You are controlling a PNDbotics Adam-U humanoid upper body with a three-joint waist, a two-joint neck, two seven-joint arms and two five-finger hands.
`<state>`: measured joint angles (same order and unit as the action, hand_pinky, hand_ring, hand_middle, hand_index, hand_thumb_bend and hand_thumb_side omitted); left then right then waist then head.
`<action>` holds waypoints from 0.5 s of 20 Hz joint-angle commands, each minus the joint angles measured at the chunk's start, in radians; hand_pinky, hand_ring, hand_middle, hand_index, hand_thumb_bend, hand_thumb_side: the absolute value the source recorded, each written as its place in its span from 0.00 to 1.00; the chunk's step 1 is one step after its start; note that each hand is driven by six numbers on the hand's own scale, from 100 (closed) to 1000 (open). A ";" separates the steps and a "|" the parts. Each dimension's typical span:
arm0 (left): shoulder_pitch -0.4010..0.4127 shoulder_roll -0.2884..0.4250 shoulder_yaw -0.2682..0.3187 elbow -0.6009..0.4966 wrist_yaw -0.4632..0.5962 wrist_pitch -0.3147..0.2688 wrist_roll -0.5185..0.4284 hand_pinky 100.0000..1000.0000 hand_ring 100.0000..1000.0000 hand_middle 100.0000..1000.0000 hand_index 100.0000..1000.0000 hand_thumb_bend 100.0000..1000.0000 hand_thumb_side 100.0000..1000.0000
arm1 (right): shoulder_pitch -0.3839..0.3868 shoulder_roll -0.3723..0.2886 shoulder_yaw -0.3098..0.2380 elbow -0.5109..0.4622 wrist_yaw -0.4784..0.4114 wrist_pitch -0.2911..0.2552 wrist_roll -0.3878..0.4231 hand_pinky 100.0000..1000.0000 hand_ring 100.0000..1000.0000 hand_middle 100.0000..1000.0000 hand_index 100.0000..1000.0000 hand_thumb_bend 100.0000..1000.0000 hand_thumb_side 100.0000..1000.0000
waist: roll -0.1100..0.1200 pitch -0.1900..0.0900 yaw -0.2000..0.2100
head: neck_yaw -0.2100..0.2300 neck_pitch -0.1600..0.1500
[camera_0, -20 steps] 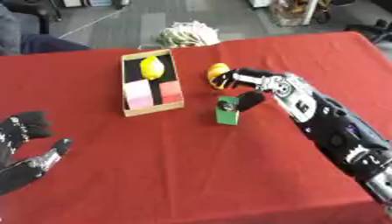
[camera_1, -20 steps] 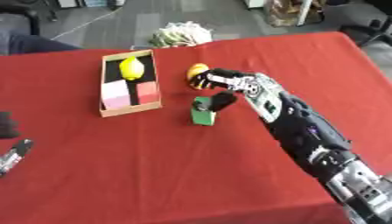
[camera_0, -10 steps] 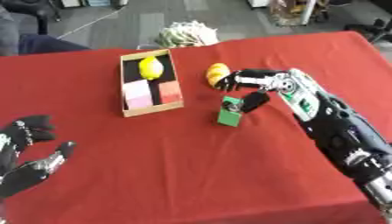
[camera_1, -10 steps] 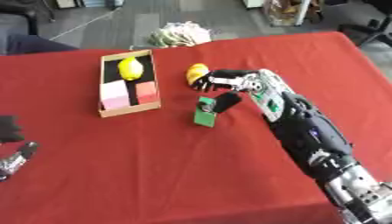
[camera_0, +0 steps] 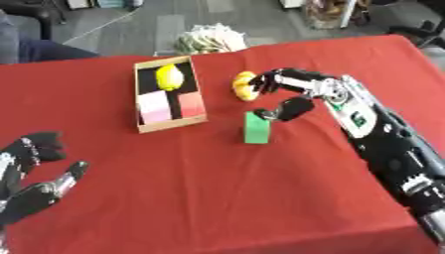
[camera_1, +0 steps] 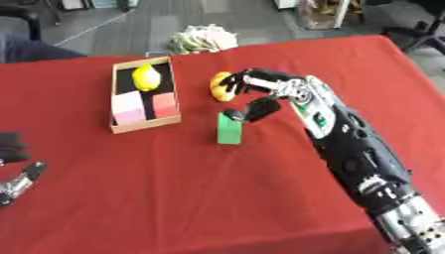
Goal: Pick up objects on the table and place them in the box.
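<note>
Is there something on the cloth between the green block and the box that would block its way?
Nothing visible does. Bare red cloth lies between the green block and the box. The yellow thing sits farther back, by the right robot hand.

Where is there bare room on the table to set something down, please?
The red table is bare across its near middle, between the idle left hand and the right arm, and along the far right corner. It is crowded around the right hand, beside the green block, the yellow object and the box.
</note>
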<state>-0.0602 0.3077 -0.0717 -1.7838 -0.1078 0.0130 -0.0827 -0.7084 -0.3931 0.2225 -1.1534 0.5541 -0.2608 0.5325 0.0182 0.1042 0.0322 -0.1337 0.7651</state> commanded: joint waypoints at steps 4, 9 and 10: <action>-0.002 0.008 0.005 -0.010 -0.006 0.000 -0.006 0.71 0.57 0.55 0.74 0.53 0.21 | 0.004 -0.024 0.042 -0.037 0.025 -0.010 0.067 0.79 0.81 0.80 0.95 0.34 0.17 | -0.013 -0.028 0.000 | -0.001 0.000; -0.002 0.006 0.003 -0.009 -0.007 0.001 -0.010 0.71 0.57 0.55 0.74 0.53 0.21 | 0.009 0.000 0.061 -0.005 0.091 -0.033 0.126 0.79 0.82 0.81 0.95 0.37 0.12 | -0.012 -0.027 0.000 | -0.005 -0.001; -0.002 0.005 0.003 -0.009 -0.007 0.001 -0.011 0.71 0.57 0.55 0.74 0.53 0.21 | 0.008 0.004 0.063 0.001 0.102 -0.036 0.131 0.79 0.82 0.81 0.95 0.33 0.15 | -0.012 -0.027 0.000 | -0.006 -0.001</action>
<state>-0.0589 0.3073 -0.0718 -1.7817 -0.1117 0.0153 -0.0903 -0.6850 -0.3809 0.2856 -1.1502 0.6391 -0.2910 0.6519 0.0182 0.1042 0.0322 -0.1359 0.7651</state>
